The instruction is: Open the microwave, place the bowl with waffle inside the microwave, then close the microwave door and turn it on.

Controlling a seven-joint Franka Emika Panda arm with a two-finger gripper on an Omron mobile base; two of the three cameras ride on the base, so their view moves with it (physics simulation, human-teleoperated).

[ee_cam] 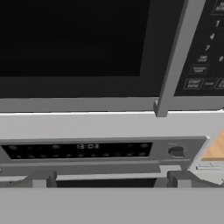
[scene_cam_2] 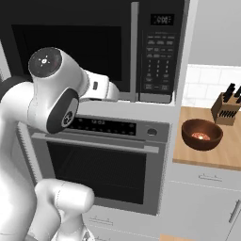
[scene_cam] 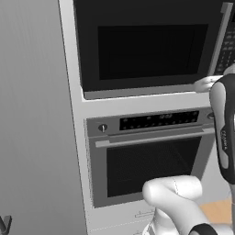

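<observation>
Microwave [scene_cam_2: 94, 47] black, set in wall above silver oven [scene_cam_2: 101, 164]. Microwave door [scene_cam: 147, 46] shut, long silver handle [scene_cam_2: 134, 52] upright at its right edge, keypad [scene_cam_2: 157, 66] just right of handle. Bowl [scene_cam_2: 202, 134] brown, sits on wooden worktop [scene_cam_2: 212, 155] right of oven, near knife block [scene_cam_2: 226, 109]; something reddish inside bowl. Claw [ee_cam: 109, 179] wide apart, holds nothing, points at bottom of microwave door, close to lower end of handle.
</observation>
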